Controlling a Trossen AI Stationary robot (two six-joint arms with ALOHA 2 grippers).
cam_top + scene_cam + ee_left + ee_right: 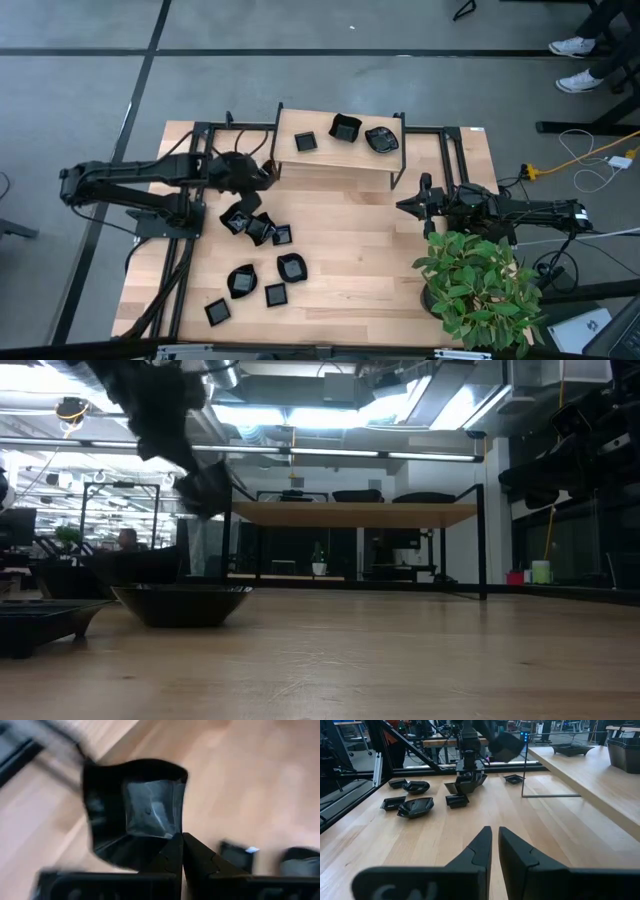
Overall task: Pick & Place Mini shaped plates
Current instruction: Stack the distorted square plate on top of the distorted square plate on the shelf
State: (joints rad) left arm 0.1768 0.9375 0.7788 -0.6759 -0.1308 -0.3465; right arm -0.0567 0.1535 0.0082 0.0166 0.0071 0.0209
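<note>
The mini shaped plates are small glossy black dishes. Several lie on the table's left half, in a cluster (258, 226) and a looser group nearer the near edge (241, 281). Three more sit on the raised wooden shelf (345, 128). My left gripper (262, 178) hangs between the cluster and the shelf, shut on one wavy-rimmed plate (140, 805), which also shows in the right wrist view (506, 746). My right gripper (415, 207) waits at the table's right side, shut and touching nothing. My left gripper pinches the plate's wavy rim (172, 837) between its two fingers, one finger inside the dish and one outside. The plate is lifted clear of the table and tilted, with its greyish hollow facing the wrist camera.
The shelf (340, 160) stands on thin black legs at the far middle of the table. A potted green plant (480, 285) fills the near right corner. Bare wood lies between the plates and the right arm. A rounded dish (185, 603) sits close to the low camera.
</note>
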